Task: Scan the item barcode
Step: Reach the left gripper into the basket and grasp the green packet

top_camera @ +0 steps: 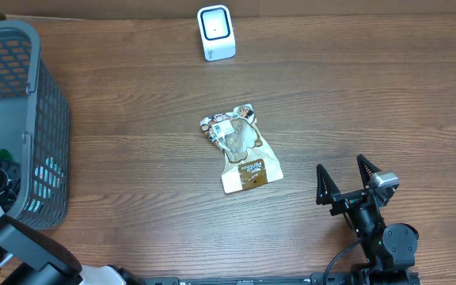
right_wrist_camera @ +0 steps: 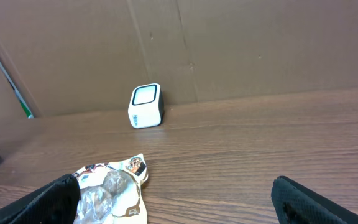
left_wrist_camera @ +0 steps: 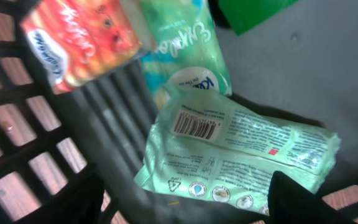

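Down in the basket [top_camera: 50, 119] at the table's left edge, the left gripper [left_wrist_camera: 185, 190] hangs with its jaws well apart. Its dark fingers [left_wrist_camera: 73, 202] frame the bottom corners of the left wrist view. Between them, on the grey floor, lies a pale green packet [left_wrist_camera: 241, 149], label side up, with its barcode [left_wrist_camera: 196, 126] showing near the upper left corner. One finger overlaps the packet's lower right corner; the other stands clear of its left edge, so nothing is held. Whether either finger touches the packet I cannot tell. Just beyond lies a second green packet [left_wrist_camera: 185, 43], partly under a tilted red packet [left_wrist_camera: 82, 37], and a bright green sheet [left_wrist_camera: 253, 12] shows at the top.

At the table's [top_camera: 355, 95] near right, the right gripper [top_camera: 341, 168] sits with its jaws wide and empty, pointing away from the robot. Ahead and to its left, a white pouch with a brown band [top_camera: 240, 150] lies flat at mid-table, well apart from both grippers. Farther on, the white scanner [top_camera: 215, 32] stands upright near the far edge, close to the cardboard wall [right_wrist_camera: 229, 43].
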Controlling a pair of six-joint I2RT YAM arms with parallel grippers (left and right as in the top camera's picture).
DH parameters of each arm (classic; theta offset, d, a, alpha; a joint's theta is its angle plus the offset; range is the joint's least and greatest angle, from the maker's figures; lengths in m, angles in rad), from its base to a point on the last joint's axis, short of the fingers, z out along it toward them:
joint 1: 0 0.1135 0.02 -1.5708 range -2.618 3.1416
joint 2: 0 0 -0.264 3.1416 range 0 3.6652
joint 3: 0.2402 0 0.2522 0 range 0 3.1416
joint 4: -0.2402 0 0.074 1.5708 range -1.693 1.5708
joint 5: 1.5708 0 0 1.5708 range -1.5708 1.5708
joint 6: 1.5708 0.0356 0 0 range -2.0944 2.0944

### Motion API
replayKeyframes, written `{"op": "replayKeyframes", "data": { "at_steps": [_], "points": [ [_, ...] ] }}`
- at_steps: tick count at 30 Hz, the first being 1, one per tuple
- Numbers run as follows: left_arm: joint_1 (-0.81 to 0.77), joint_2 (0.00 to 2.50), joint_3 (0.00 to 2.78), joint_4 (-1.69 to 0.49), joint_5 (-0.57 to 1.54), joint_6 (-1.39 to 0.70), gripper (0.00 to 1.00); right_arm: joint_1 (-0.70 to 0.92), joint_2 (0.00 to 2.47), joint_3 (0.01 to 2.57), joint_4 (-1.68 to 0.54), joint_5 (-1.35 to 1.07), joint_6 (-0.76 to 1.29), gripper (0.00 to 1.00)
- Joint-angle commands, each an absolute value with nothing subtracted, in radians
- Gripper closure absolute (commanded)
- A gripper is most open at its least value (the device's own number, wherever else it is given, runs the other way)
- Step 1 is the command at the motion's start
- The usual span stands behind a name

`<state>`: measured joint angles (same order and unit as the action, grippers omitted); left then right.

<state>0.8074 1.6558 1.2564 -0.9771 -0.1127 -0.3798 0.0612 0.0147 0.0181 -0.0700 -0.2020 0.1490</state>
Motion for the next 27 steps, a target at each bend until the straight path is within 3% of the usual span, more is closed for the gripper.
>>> {"op": "replayKeyframes", "data": {
  "at_steps": [1, 20, 25, 27],
  "points": [
    [0.808, 1.661, 1.2, -0.942, -0.084, -0.336, 0.32, 0.065, 0.003, 0.008, -0.064, -0.192, 0.146, 0.0],
    [0.785, 1.661, 0.971, -0.649, 0.025, -0.269, 0.28, 0.065, 0.003, 0.008, -0.064, -0.192, 0.146, 0.0],
    [0.779, 1.661, 0.908, -0.591, 0.027, -0.269, 0.29, 0.065, 0.003, 0.008, -0.064, -0.192, 0.146, 0.0],
    [0.778, 1.661, 0.9, -0.589, 0.027, -0.269, 0.35, 0.065, 0.003, 0.008, -0.064, -0.192, 0.146, 0.0]
  ]
}}
